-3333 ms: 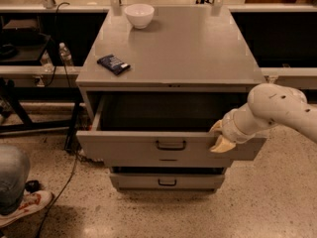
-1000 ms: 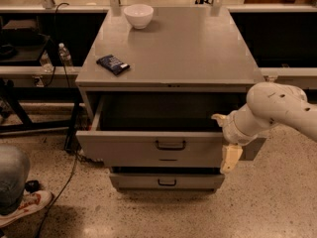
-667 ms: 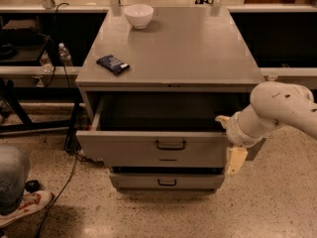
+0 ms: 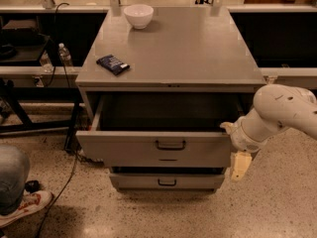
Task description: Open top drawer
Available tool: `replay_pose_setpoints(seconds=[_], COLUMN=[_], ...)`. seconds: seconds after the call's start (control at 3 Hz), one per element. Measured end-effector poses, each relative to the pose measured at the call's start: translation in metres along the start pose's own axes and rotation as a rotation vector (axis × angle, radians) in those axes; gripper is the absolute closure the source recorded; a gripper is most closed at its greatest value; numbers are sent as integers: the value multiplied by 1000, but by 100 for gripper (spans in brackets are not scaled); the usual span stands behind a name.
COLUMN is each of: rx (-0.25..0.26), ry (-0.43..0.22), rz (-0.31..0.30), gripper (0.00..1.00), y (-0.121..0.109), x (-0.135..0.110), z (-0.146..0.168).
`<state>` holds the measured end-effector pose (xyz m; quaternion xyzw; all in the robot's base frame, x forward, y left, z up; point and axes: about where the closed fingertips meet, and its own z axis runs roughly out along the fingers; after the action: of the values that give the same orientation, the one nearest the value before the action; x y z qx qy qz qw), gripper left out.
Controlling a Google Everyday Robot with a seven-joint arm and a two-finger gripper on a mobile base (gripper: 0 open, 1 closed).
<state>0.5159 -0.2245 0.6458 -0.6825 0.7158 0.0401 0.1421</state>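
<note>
Hanging below the counter's (image 4: 198, 48) front right corner, our gripper (image 4: 239, 162) flanks the pulled-out top drawer (image 4: 148, 150); it is open, holding nothing.

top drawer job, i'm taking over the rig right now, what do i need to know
The end effector hangs pointing down beside the right end of the top drawer front, off its handle; contact unclear.
The top drawer is pulled well out, dark inside showing; the drawer below is shut.
On the cabinet top: white bowl, dark packet.
Done: opening looks complete.
Left: probably closing the gripper and moving the arm clear.
</note>
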Motion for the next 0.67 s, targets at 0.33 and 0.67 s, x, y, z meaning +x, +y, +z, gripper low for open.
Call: replay_pose_setpoints(seconds=[0.33,0.67], rx=[-26,-28], ry=[-2,-2], rz=[24,30], gripper=[18,41], y=[7,9], x=[6,8], z=[7,5])
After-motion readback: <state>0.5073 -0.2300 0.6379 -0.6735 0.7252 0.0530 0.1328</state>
